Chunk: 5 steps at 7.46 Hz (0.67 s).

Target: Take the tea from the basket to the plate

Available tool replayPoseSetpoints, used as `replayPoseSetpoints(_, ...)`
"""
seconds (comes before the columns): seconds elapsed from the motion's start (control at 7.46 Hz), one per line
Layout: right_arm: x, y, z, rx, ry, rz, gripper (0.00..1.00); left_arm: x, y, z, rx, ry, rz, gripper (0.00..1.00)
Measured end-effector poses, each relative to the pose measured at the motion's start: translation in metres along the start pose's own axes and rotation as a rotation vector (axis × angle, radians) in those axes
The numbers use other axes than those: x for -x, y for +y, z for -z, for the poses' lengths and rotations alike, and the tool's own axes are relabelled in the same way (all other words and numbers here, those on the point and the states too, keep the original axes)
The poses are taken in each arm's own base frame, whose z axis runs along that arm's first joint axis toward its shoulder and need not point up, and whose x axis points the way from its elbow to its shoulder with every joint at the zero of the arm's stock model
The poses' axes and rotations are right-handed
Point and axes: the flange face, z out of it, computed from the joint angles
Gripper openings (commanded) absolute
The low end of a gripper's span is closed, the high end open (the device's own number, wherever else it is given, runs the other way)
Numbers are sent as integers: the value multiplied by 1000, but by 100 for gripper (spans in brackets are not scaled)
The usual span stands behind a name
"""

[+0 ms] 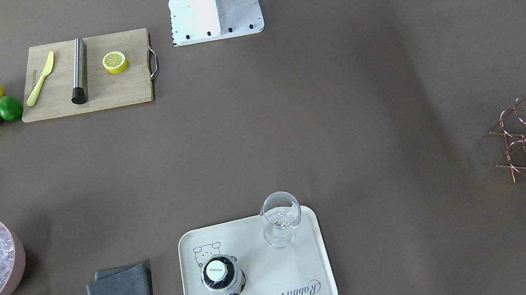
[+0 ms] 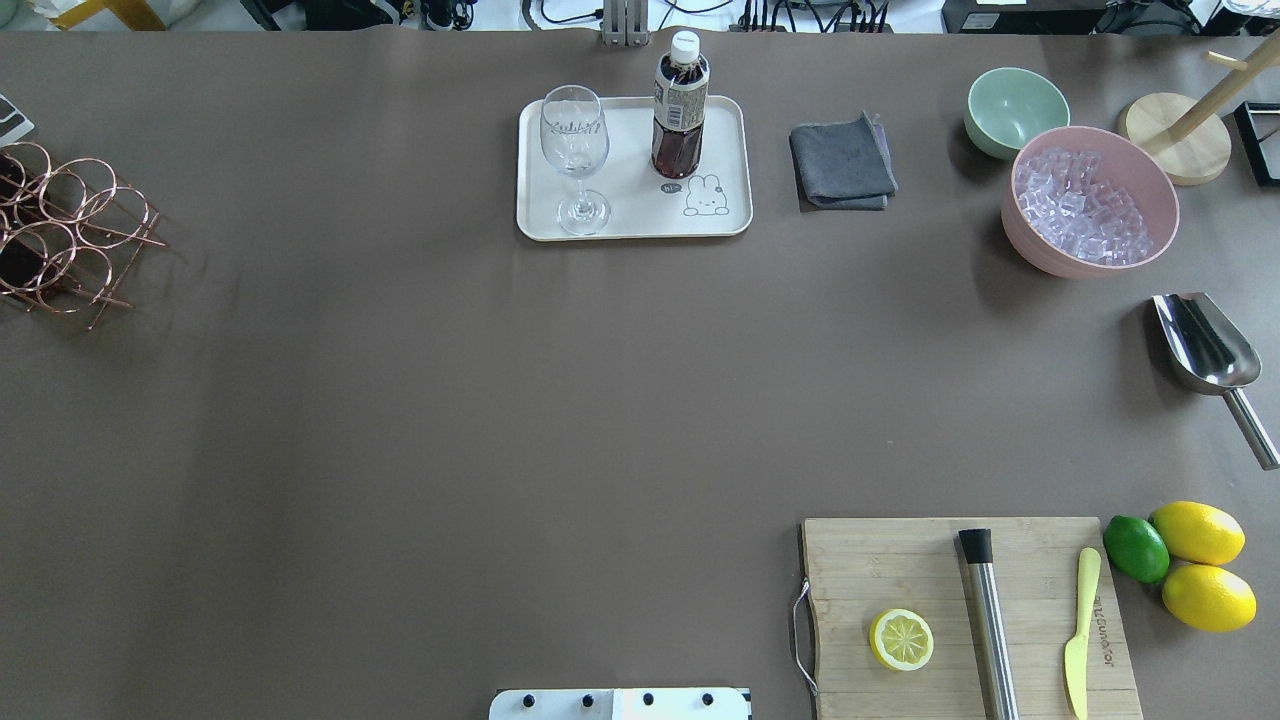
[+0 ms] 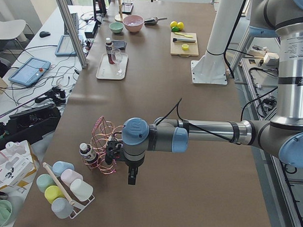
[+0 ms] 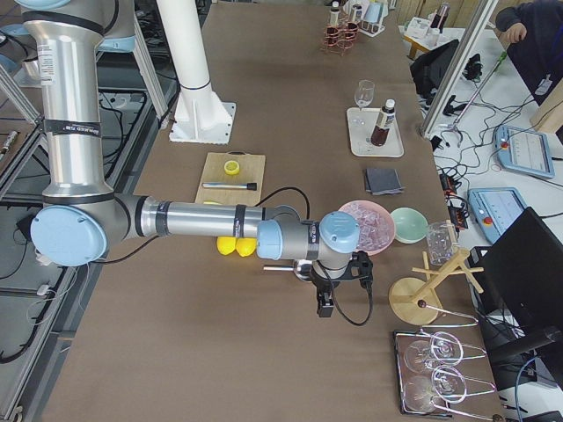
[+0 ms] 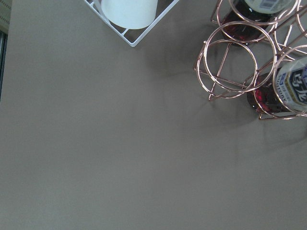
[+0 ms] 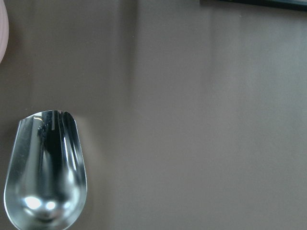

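One tea bottle (image 2: 680, 110) stands upright on the cream plate (image 2: 630, 222), next to the bear drawing; it also shows in the front view (image 1: 223, 276). The copper wire basket (image 2: 60, 240) stands at the table's left end. It holds two more tea bottles (image 5: 288, 91) (image 5: 254, 12). My left gripper (image 3: 109, 154) hangs beside the basket (image 3: 103, 136); it shows only in the left side view, so I cannot tell its state. My right gripper (image 4: 359, 268) hangs over the metal scoop (image 6: 45, 172); I cannot tell its state either.
A wine glass (image 2: 575, 160) stands on the plate beside the tea. A grey cloth (image 2: 842, 162), green bowl (image 2: 1015, 110) and pink bowl of ice (image 2: 1090, 200) lie to its right. A cutting board (image 2: 960, 610) and citrus fruits (image 2: 1195, 565) lie near right.
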Motion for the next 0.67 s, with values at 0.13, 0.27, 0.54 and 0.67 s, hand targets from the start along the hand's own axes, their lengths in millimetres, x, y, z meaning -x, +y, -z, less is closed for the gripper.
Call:
replayPoseSetpoints(0.13,1,0,0,0,-10,-23,100,1,1,2,-3,1,-14,99)
replayPoseSetpoints(0.27,1,0,0,0,-14,-36,100,3,3,1,-1,0,-16,99)
replayPoseSetpoints(0.54,2,-2,1,-3,-11,-39,100,5,5,-2,8,-2,-14,99)
replayPoseSetpoints(0.67,1,-2,1,-5,-10,-38,100,6,6,-2,9,-1,-12,99)
